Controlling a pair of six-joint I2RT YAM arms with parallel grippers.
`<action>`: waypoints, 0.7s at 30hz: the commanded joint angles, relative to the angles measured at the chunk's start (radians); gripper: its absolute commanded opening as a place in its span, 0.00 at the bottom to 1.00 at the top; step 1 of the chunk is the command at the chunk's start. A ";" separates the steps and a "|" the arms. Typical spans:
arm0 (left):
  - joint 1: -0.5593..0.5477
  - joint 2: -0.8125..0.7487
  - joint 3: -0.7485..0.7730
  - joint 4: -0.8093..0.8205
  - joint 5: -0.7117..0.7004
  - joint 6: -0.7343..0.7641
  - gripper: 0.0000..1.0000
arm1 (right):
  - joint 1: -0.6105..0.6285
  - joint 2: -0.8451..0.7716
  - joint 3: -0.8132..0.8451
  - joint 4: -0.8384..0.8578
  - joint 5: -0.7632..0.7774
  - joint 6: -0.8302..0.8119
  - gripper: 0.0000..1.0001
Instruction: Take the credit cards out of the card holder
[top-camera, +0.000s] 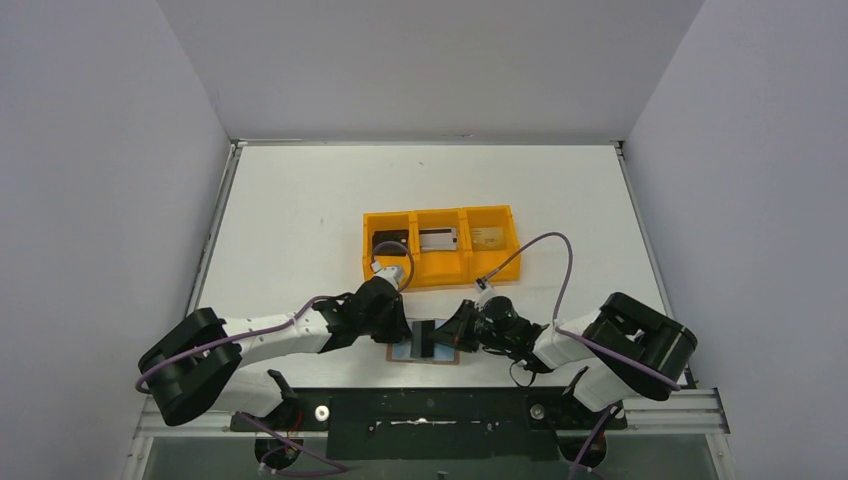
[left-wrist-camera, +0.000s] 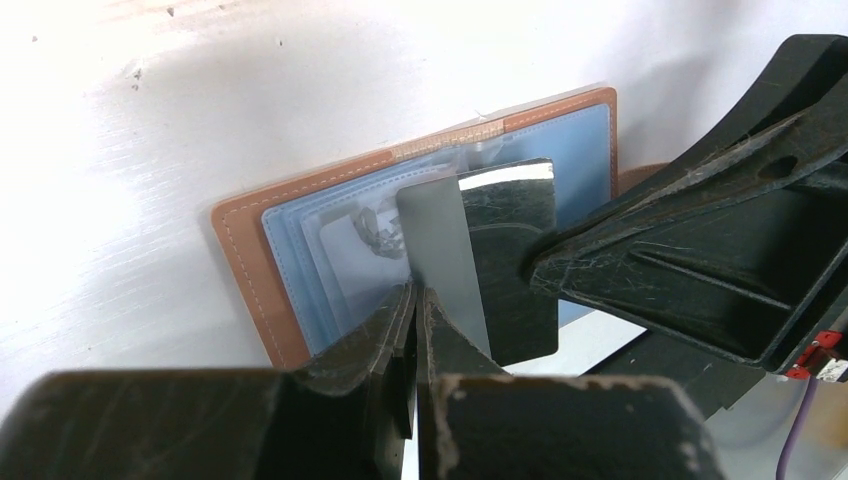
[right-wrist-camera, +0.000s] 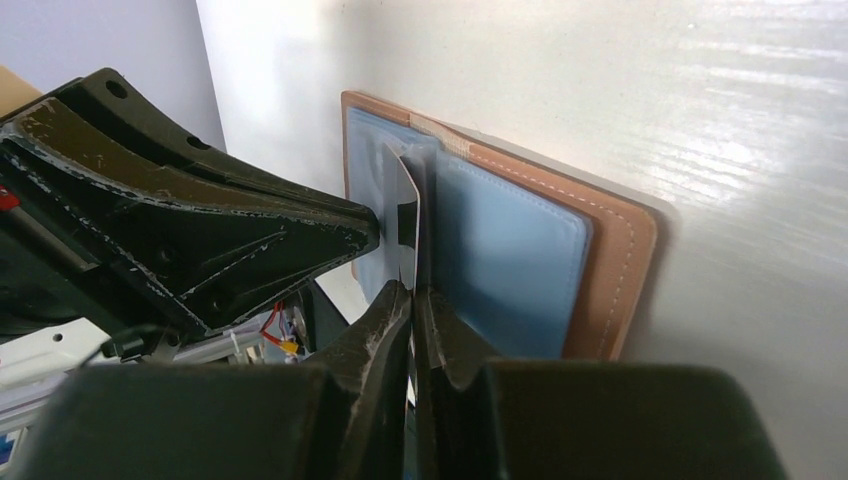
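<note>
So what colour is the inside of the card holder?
The card holder is grey-blue inside; right wrist view shows it best.

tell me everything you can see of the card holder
The card holder lies open and flat on the white table, near the arm bases and between the two grippers. Its outside looks like brown leather with pale stitching along the border. Inside are two grey-blue panels, one with clear sleeves, and a tan strip at the fold. A dark card rises over its middle. The right gripper is shut on that card, and the shut left gripper presses against it.
</note>
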 joint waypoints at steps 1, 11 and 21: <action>-0.008 -0.014 -0.017 -0.087 -0.020 0.023 0.02 | -0.002 -0.048 -0.015 -0.011 0.041 -0.019 0.00; -0.009 0.007 -0.010 -0.072 0.012 0.036 0.01 | 0.008 -0.021 -0.003 0.022 0.038 -0.018 0.27; -0.009 0.002 -0.016 -0.076 -0.008 0.022 0.00 | 0.040 -0.046 0.061 -0.161 0.107 -0.073 0.15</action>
